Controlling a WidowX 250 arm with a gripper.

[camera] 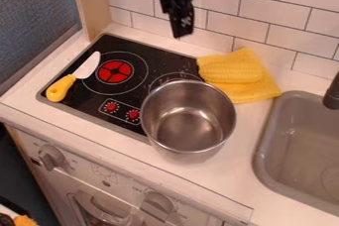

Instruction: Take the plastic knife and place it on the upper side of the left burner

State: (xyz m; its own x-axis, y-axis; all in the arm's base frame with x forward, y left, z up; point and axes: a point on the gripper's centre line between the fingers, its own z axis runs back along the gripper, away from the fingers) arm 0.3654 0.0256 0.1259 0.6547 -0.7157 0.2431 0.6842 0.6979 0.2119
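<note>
Knife (79,74) at left burner's (114,72) 9 o'clock, blade toward 1. Hand (182,32) at view's 12, can't tell spread or closed.

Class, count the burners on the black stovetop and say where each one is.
2: one with a red centre, beside the knife; the other burner partly hidden by the metal pot, which may cover more.

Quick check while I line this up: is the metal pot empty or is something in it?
Empty. The pot is open at the top, and its bare, shiny bottom shows with nothing lying on it.
</note>
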